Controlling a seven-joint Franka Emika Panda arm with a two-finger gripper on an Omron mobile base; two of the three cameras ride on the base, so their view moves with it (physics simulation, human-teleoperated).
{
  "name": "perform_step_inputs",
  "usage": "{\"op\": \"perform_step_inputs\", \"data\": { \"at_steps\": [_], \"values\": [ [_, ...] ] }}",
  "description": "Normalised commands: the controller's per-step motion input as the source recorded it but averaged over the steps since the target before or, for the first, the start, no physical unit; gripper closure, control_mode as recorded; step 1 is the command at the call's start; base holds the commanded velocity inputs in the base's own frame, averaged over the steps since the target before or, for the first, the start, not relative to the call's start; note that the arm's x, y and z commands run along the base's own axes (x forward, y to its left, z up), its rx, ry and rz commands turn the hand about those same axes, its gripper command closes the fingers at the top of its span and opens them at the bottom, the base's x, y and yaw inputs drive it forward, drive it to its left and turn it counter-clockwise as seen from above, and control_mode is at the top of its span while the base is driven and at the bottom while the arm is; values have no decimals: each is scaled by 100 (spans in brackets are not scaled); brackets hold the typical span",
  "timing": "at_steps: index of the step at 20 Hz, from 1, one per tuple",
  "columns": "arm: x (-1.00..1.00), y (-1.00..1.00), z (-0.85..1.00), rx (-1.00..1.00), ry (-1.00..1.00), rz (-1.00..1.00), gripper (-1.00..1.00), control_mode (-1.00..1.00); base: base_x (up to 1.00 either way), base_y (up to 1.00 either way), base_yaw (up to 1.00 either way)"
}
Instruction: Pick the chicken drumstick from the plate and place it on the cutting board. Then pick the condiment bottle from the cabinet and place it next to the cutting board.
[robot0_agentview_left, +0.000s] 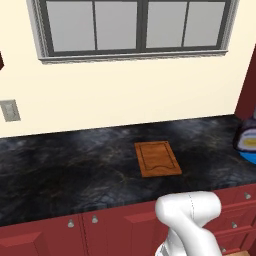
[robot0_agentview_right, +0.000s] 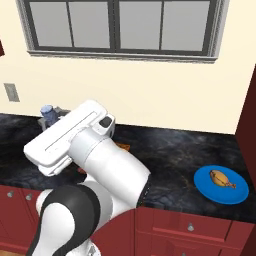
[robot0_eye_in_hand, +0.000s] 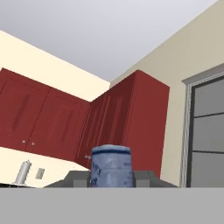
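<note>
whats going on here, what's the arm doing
The robot arm's gripper is shut on a small blue-grey capped container, held raised above the dark counter, with the hand camera tilted up toward the red wall cabinets. The cutting board has nothing on it. The chicken drumstick lies on the blue plate, off to the right.
</note>
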Motion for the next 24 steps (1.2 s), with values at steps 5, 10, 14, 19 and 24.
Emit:
{"op": "perform_step_inputs", "data": {
  "at_steps": [5,10,14,19,24],
  "values": [
    [44,0,-21,0,-5,-5,100,-100,0,0,0],
    [49,0,-33,1,-7,0,100,-100,0,0,0],
    [36,-1,-39,0,-11,0,100,-100,0,0,0],
    [30,-5,-35,0,-11,1,100,-100,0,0,0],
    [19,-7,-26,0,-6,1,100,-100,0,0,0]
  ]
}}
